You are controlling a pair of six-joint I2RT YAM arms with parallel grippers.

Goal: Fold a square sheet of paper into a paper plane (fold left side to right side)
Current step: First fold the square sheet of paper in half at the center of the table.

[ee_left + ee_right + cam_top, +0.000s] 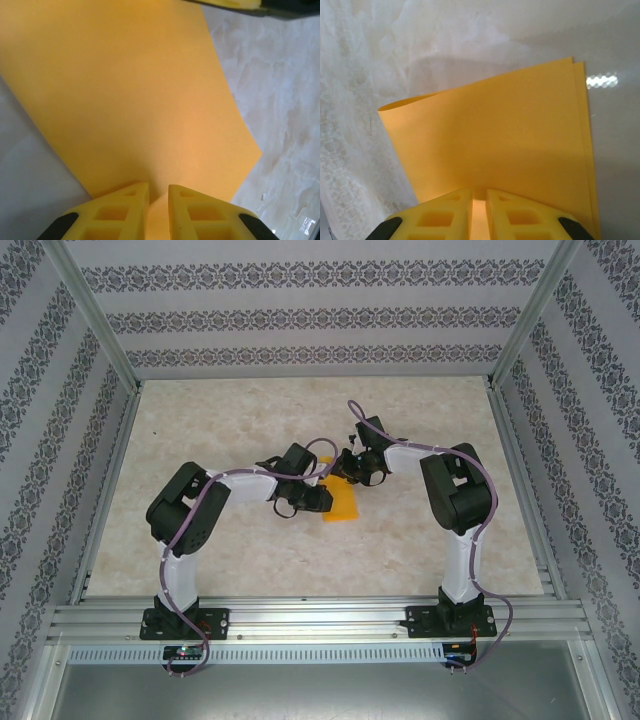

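Right wrist view is showing the bright orange square sheet of paper [495, 135] doubled at the middle of the pale marbled worktop [380, 50], right tool [479, 200] and left tool [159, 200] touching it; edges are sitting offset, so squaring them before creasing seems wise.

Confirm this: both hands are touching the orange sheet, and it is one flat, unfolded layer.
Wrong on one point. The orange sheet is not a single flat layer: the right wrist view shows it doubled over, two edges nearly matched on one side, a rounded uncreased bend on the other. The rest stands: the left hand and the right hand both touch it.
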